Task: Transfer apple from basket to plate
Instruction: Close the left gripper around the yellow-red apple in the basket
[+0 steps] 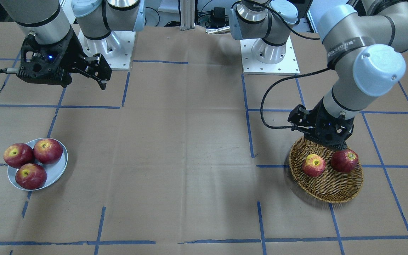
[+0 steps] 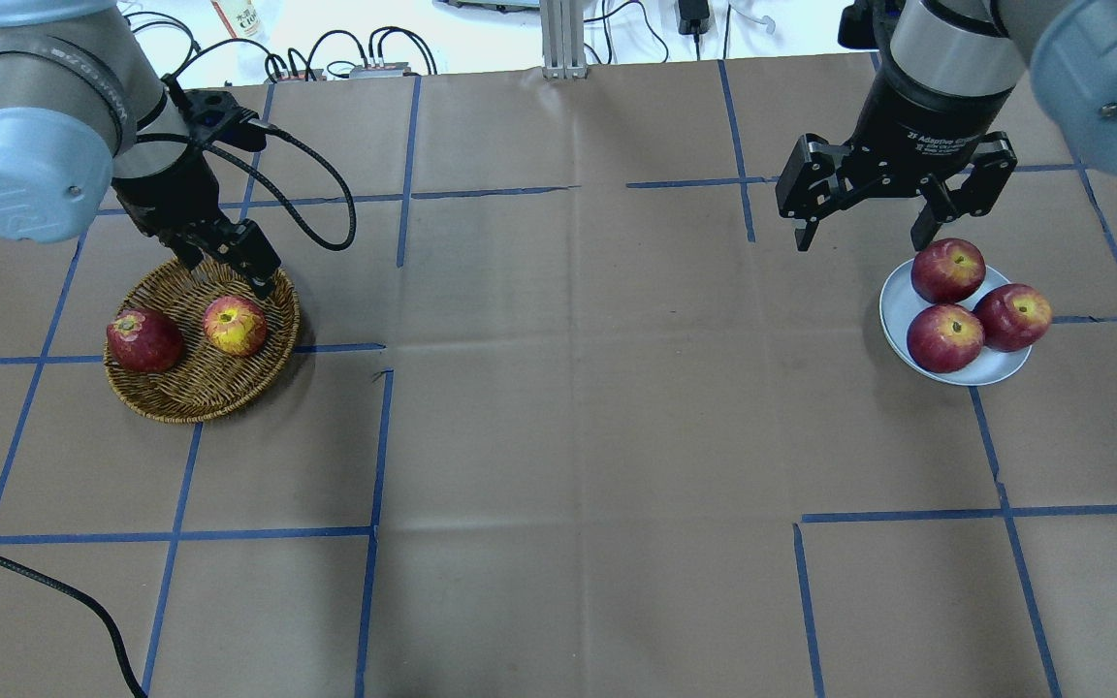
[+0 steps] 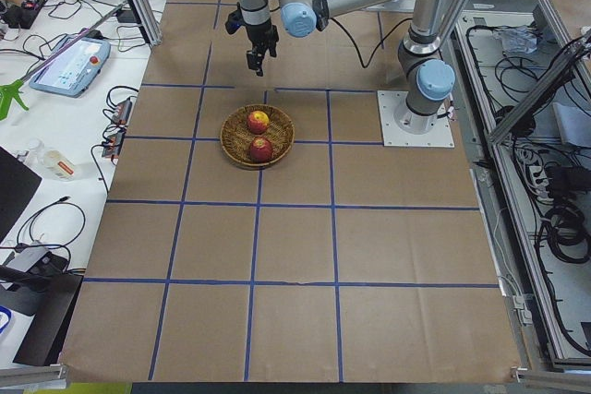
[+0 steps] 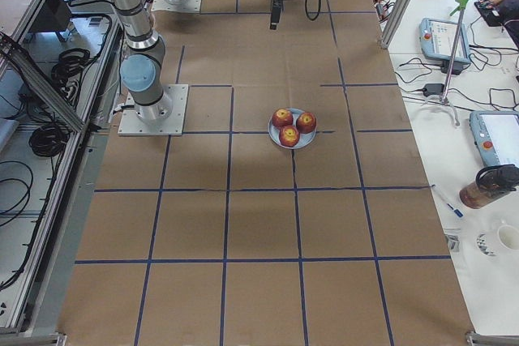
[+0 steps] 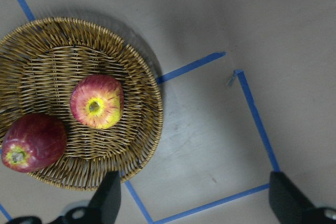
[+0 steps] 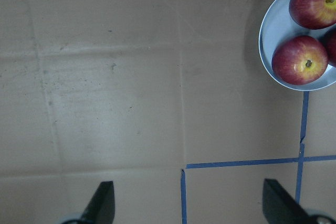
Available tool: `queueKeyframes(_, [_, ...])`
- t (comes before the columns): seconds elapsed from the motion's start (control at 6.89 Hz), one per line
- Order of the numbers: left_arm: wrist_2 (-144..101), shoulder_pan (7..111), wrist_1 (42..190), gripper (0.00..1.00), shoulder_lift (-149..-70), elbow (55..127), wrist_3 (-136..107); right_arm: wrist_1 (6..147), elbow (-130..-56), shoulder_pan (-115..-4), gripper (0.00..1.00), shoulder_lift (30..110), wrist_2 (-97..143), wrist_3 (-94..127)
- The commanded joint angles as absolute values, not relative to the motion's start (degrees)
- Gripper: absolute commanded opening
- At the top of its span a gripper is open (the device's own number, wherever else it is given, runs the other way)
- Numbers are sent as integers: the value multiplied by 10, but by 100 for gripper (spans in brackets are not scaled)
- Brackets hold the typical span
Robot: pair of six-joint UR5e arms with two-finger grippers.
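Brown paper-covered worktop (image 2: 568, 436) marked into squares with blue tape, with two robot arms reaching over it. On the robot's left side sits a round wicker basket (image 2: 180, 415) holding two apples. The apple (image 2: 235, 325) for the task, lighter red with a broad yellow patch around its stem hollow, lies stem-up in the half of the basket nearer the worktop's centre. A darker red apple (image 2: 143, 340) lies just beside it, towards the worktop's outer end. The left end effector (image 2: 229, 274) hangs above the basket's far rim, its two fingers spread wide and holding nothing; the wrist view shows one fingertip over the basket's edge and the other over bare worktop. Well apart, on the robot's right side, a pale grey-blue plate (image 2: 898, 301) carries three dark red apples (image 2: 945, 337) clustered together. The right end effector (image 2: 859, 237) hovers beside the plate's far edge, also wide open and empty
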State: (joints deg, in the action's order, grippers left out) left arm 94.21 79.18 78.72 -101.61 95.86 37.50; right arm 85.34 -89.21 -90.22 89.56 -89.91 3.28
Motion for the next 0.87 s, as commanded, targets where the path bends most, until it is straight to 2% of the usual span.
queueKeyframes(0.0, [941,757,727,99,-1064,971,477,853,-892,-903,100,896,-899,33])
queueKeyframes(0.73, [940,722,633,99,-1124,1008,536,853,-892,-903,100,896,-899,33])
